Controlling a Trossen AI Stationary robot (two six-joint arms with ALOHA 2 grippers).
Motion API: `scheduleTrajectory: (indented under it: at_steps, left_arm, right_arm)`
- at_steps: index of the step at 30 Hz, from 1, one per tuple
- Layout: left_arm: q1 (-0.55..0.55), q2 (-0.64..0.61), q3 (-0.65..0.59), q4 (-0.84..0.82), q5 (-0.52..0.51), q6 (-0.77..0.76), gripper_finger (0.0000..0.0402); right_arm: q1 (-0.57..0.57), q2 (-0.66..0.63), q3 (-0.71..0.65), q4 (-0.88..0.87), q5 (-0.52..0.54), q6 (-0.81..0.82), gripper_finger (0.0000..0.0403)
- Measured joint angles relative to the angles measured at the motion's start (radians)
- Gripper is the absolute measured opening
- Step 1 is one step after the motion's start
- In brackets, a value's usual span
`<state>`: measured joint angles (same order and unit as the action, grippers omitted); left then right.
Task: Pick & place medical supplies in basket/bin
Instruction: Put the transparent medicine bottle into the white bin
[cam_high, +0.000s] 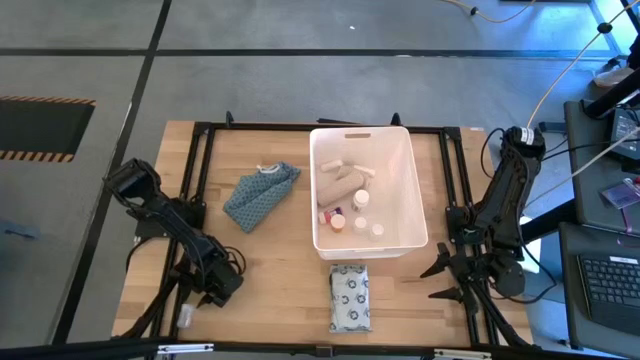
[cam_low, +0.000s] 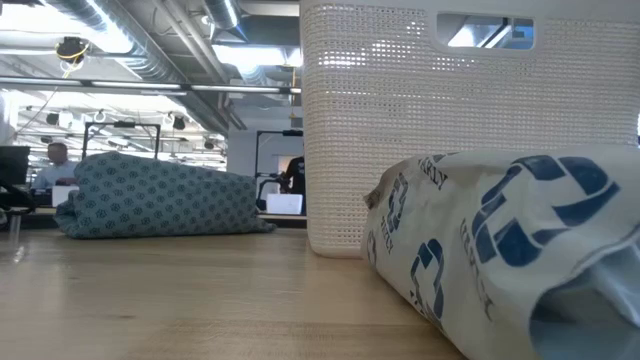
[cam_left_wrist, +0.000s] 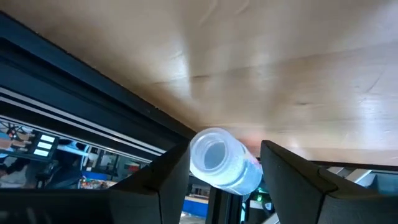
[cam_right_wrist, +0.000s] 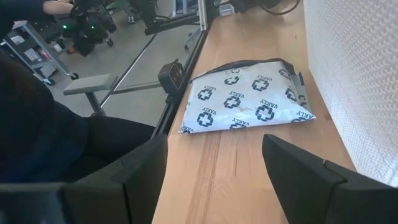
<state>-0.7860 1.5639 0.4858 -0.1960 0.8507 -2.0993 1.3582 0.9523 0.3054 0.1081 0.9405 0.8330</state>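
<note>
Supplies including pill bottles (cam_high: 361, 199) and a beige bandage roll (cam_high: 338, 182) lie inside the white tub (cam_high: 416, 190) at mid-table. Between the left gripper's (cam_left_wrist: 225, 163) dark fingers (cam_left_wrist: 171, 171) sits a small clear-white bottle (cam_left_wrist: 222, 161), at the table's near left corner; whether they clamp it cannot be told. Ahead of the right gripper's (cam_right_wrist: 214, 163) spread fingers (cam_right_wrist: 144, 169) lies a white pack printed with blue crosses (cam_right_wrist: 245, 98), beside the tub wall. A blue patterned pouch (cam_high: 260, 193) rests left of the tub.

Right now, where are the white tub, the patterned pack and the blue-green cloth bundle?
White tub (cam_high: 419, 200), high view, right wall's rim.
Patterned pack (cam_high: 350, 298), high view, its middle.
Blue-green cloth bundle (cam_high: 259, 196), high view, its middle.
</note>
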Motion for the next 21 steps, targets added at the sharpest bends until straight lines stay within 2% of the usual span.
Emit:
scheduleTrajectory:
  at_steps: [12,17,21]
  left_arm:
    - [0.027,0.0,0.002,-0.02,0.049,0.144,0.0181]
    - [0.051,0.001,0.002,-0.148,0.042,0.269,0.018]
    - [0.08,0.001,0.002,-0.139,0.037,0.288,0.018]
  right_arm:
    - [0.0,0.008,0.0,0.001,0.0,0.0,0.0264]
    - [0.0,0.008,0.0,0.002,0.0,-0.001,0.0264]
    - [0.0,0.008,0.0,0.003,0.0,-0.004,0.0264]
